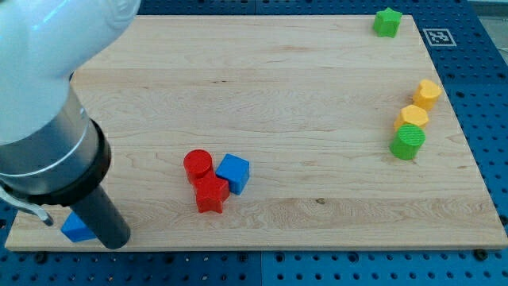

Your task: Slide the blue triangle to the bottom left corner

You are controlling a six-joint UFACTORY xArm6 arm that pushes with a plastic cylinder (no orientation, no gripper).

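The blue triangle (75,228) lies at the board's bottom left corner, close to the bottom edge, and is partly covered by my rod. My tip (117,242) rests just to the triangle's right, touching or nearly touching it. The arm's large white and grey body fills the view's upper left and hides that part of the wooden board (302,87).
A red cylinder (198,164), a red star-like block (210,195) and a blue cube (233,173) cluster at bottom centre. A green star (387,21) sits at the top right. Two yellow blocks (427,94) (413,117) and a green cylinder (407,142) stand by the right edge.
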